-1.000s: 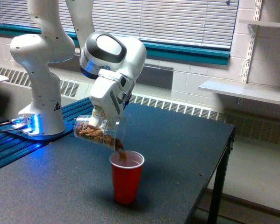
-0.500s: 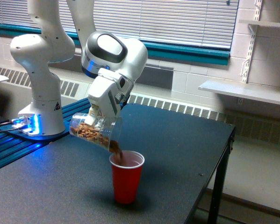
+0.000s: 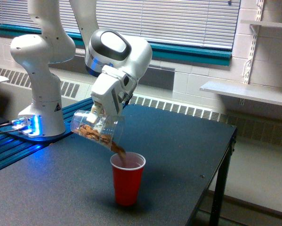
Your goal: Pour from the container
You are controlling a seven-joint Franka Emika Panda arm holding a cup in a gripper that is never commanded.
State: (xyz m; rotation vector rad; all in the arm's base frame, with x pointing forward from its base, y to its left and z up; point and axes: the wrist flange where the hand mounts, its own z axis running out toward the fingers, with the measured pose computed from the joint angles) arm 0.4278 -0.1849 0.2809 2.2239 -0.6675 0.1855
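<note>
Nuts, brown and lumpy, show through the wall of the clear plastic cup (image 3: 96, 129), which is tipped well past level with its base up toward the exterior view's left and its mouth down toward the exterior view's right. Most of the bits lie along the lower side of the cup, and a short brown stream (image 3: 120, 151) spills from its lip. Directly under that lip stands an opaque red cup (image 3: 127, 179), upright on the dark table (image 3: 178, 150), with brown contents just visible inside its rim. The clear cup hangs in the air above and slightly to the exterior view's left of the red one, the two not touching. The gripper (image 3: 99, 117) is clamped on the clear cup around its middle, its white body angled down from the rounded wrist joint above. The arm (image 3: 117, 52) reaches in from its white base (image 3: 39, 89), which sits at the exterior view's left on a platform lit blue. Behind it are window blinds (image 3: 169, 19) and a wall heater.
</note>
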